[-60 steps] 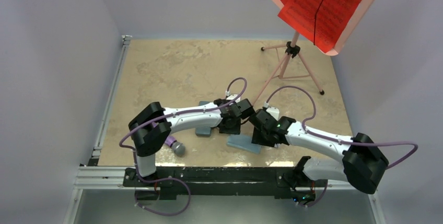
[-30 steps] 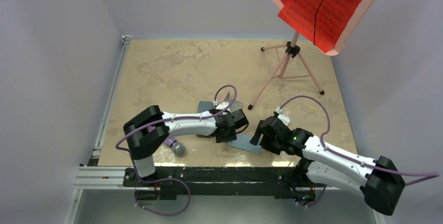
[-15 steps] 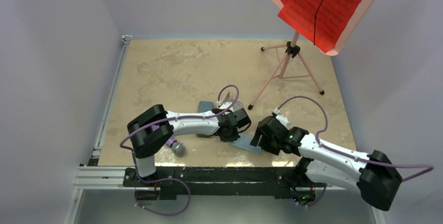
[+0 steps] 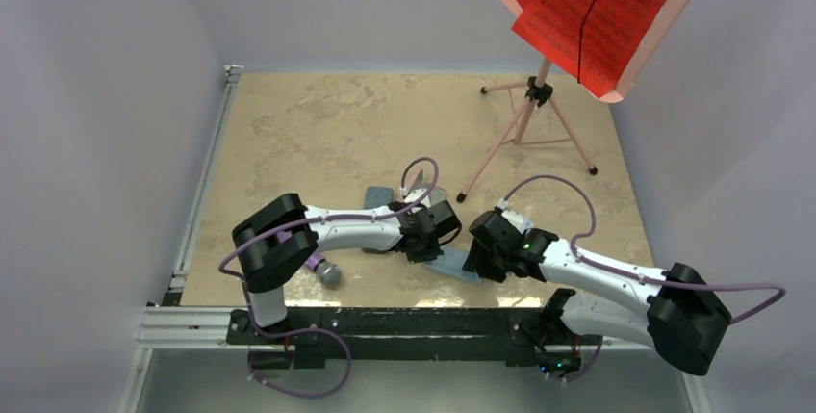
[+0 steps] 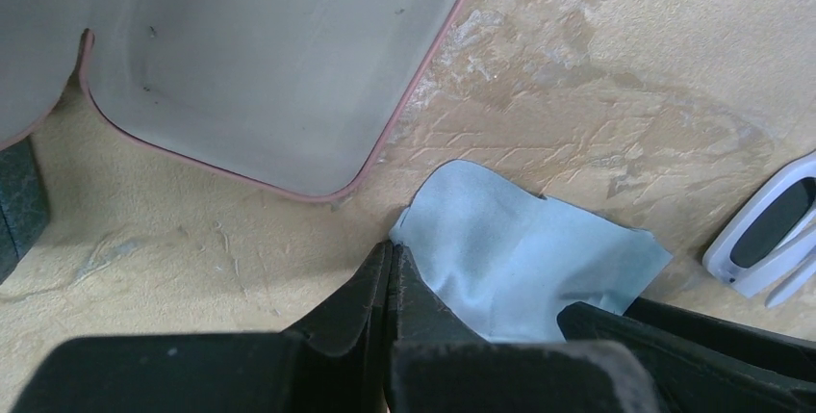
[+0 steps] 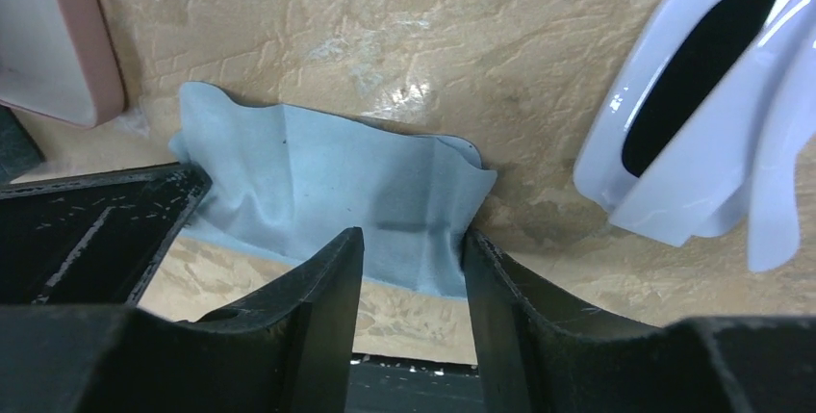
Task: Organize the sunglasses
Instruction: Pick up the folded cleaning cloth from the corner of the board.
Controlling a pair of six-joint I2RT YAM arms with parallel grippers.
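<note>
The white sunglasses (image 6: 693, 134) with dark lenses lie folded on the table to the right of a light blue cloth (image 6: 327, 182); they also show at the right edge of the left wrist view (image 5: 770, 235). The brown sunglasses are out of view. My left gripper (image 5: 393, 247) is shut, pinching the near left corner of the cloth (image 5: 520, 259). My right gripper (image 6: 414, 249) is open, with its fingers straddling the cloth's near right edge. In the top view both grippers, left (image 4: 435, 245) and right (image 4: 473, 257), meet over the cloth (image 4: 450, 261), and the sunglasses are hidden under the arms.
An open case (image 5: 260, 47) with a pink rim and grey lining lies just beyond the cloth. A grey-blue case (image 4: 377, 195) lies behind the left arm. A purple and grey object (image 4: 322, 269) lies near the left base. A music stand's tripod (image 4: 539, 95) stands at the back right.
Both grippers drew back toward the near edge. The left one settled at the cloth. The right arm swung right, then came back left to the cloth's other side.
</note>
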